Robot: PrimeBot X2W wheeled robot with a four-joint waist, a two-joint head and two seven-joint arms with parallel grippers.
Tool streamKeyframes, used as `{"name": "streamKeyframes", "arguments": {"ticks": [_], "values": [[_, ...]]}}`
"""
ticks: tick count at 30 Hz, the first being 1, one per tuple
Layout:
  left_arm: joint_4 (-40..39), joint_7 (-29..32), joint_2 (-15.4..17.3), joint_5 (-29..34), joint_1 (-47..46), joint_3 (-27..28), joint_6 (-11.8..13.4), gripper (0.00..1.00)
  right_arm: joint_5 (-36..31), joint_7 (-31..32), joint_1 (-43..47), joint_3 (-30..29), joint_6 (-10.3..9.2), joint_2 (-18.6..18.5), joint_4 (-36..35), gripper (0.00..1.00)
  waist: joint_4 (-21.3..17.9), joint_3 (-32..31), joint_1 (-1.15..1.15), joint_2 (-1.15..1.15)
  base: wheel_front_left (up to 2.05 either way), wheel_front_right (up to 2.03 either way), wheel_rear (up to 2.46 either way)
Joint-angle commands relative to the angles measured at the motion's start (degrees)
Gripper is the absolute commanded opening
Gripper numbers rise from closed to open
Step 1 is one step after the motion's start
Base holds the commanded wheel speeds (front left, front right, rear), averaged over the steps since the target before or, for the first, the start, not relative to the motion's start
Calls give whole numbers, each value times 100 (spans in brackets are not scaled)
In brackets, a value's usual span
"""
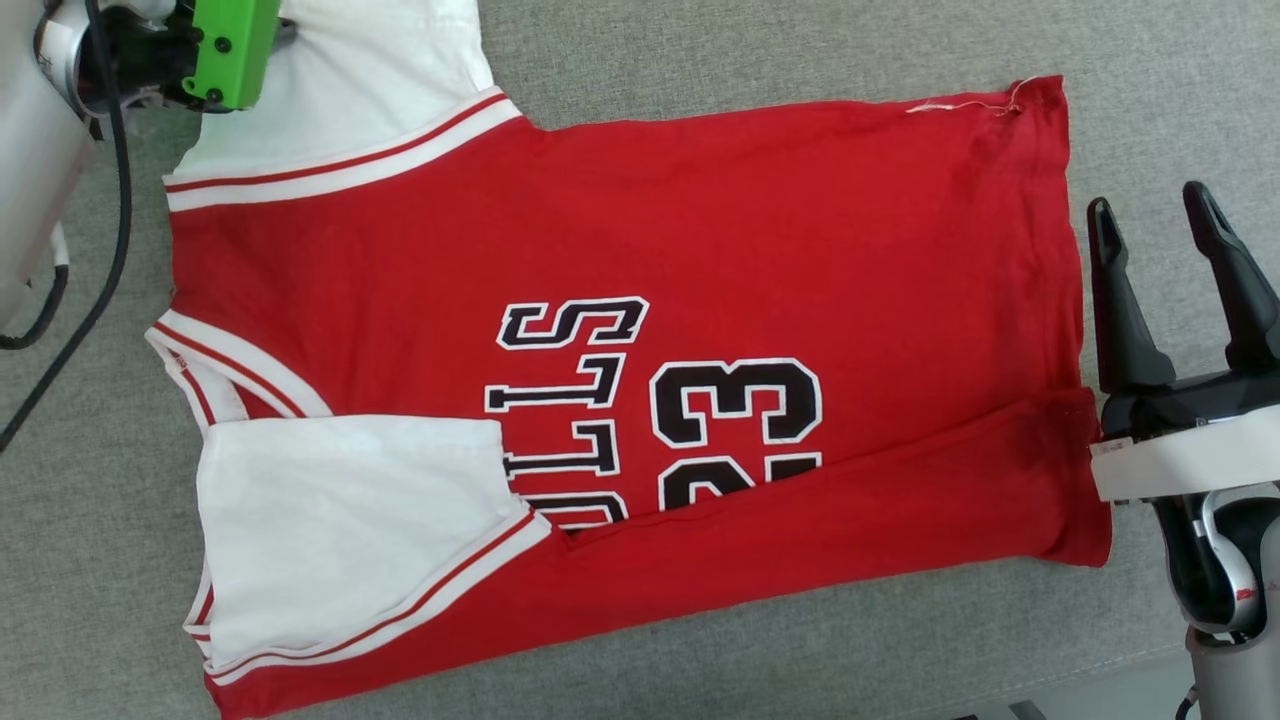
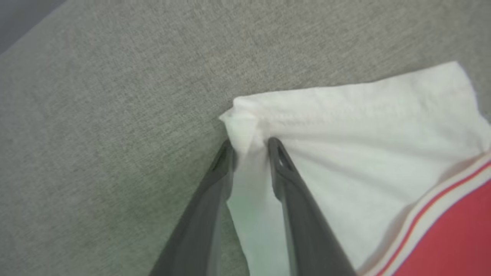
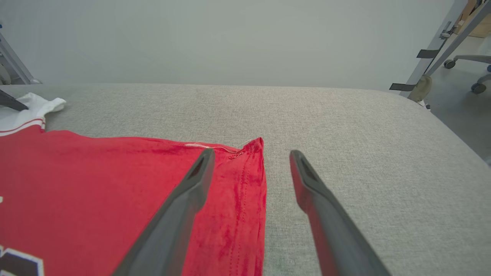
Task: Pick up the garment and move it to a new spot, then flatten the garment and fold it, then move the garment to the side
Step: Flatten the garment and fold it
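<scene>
So the garment is lying flat on the grey fabric-covered surface, turned sideways in the head view: collar end to the left, hem to the right, and the near white sleeve folded in over the front, covering part of the black lettering next to the 23. The far sleeve runs up under a green housing, so the head view hides what's going on there. The left wrist view fills that in. The left end effector has its two fingers either side of that sleeve's corner, with the white cloth puckered up between them and touching both. There's a gap between the fingers, and honestly I can't tell if it's properly clamped. The right end effector sits just beside the hem with its fingers wide apart, holding nothing. Its own wrist view puts one finger over the red hem corner and the other over bare grey. That view also catches a pale wall and an office chair.
</scene>
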Motion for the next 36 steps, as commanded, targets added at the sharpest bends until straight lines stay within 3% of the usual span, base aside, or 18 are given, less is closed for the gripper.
{"name": "streamKeyframes", "arguments": {"ticks": [1,6,13,20,27,32,36], "values": [[61,-12,-35,-61,366,-167,-13,0,18,-44,-142,-27,-3,-29,4,100,35,-59,0,23,0,0,0],[-81,-417,-97,-84,389,-174,-15,0,-34,36,-312,-204,-3,-231,-88,100,189,-332,0,23,0,0,0],[-423,-1065,-185,9,480,-314,-16,0,37,611,-980,-273,-3,-1037,-151,100,505,-770,0,23,0,0,0],[-800,-1579,-226,7,597,-407,-16,0,696,2123,-1863,211,-3,-1980,492,100,798,-982,0,23,0,0,0],[-1073,-1962,-252,81,624,-472,-16,0,1609,4111,-2443,997,-3,-2792,1352,100,1032,-983,0,23,0,0,0],[-1238,-2151,-271,191,580,-508,-16,0,2143,5029,-2666,1385,-3,-2959,1814,100,1160,-862,0,23,0,0,0],[-1356,-2233,-301,240,510,-529,-16,0,2321,5289,-2861,1536,-3,-2887,2115,100,1253,-721,0,23,0,0,0]]}}
